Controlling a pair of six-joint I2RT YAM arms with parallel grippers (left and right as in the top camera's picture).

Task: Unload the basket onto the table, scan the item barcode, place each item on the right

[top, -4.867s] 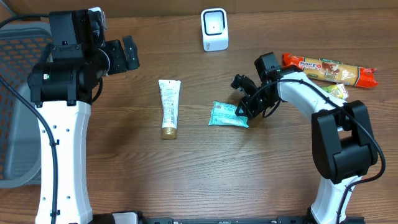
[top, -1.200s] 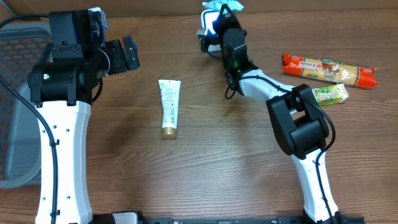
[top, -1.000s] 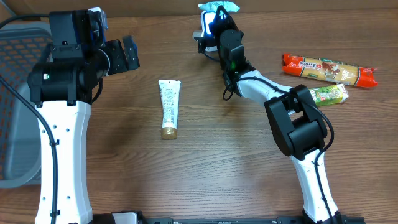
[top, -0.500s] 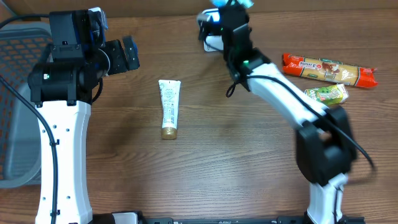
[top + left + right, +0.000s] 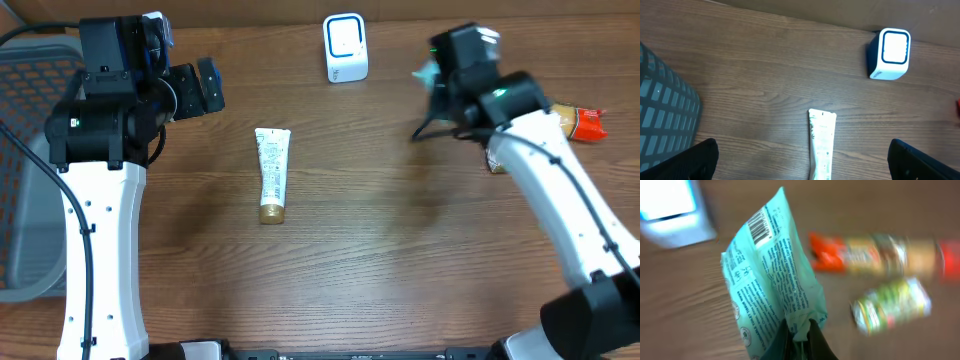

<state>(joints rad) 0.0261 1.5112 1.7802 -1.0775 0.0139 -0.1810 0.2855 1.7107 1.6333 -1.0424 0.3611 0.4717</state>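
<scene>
White scanner (image 5: 346,47) stands upright at the table's far edge. A cream tube (image 5: 271,174) lies lengthwise, well apart from it. Left gripper (image 5: 205,88) hangs with jaws spread beside a mesh basket (image 5: 20,150). The right arm (image 5: 530,140) covers part of an orange pack (image 5: 585,121); a teal packet (image 5: 428,72) edge shows at its wrist.

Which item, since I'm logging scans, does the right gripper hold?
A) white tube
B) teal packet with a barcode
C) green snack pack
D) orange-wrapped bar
B: the right wrist view shows the right gripper shut on the lower edge of the teal packet, with the barcode facing the camera.
</scene>
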